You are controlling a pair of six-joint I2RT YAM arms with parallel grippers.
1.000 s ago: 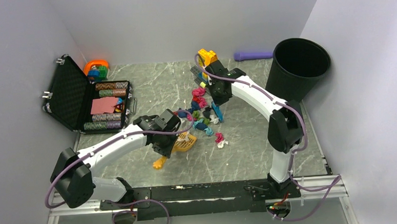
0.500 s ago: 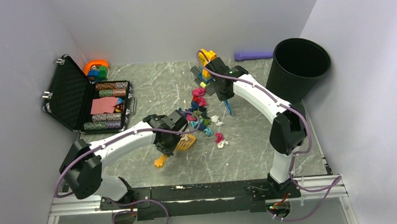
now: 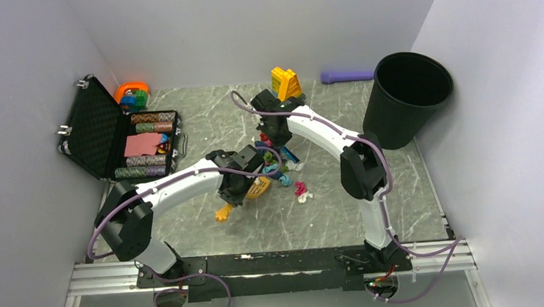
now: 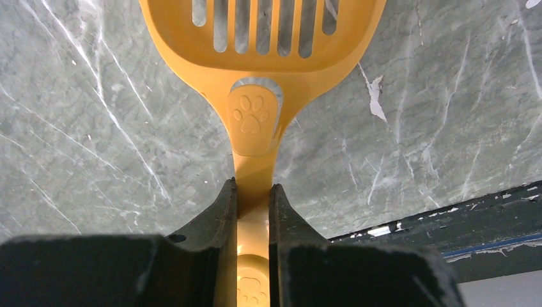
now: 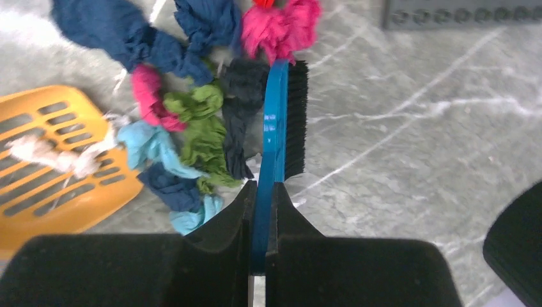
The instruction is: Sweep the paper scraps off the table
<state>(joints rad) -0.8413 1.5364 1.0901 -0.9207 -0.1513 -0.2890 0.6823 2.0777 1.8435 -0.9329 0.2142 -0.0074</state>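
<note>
Gripping paw-stamped scoop (image 4: 255, 83) in left jaws; blue brush (image 5: 278, 128), print unreadable, in right jaws.

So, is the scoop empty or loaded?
Loaded, barely: one white scrap lies on the scoop; the coloured scraps sit beside it.

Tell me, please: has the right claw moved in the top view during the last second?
Yes. The right claw, shut on the blue brush, moved left, away from the black bin, uncovering the yellow toy brick build.
</note>
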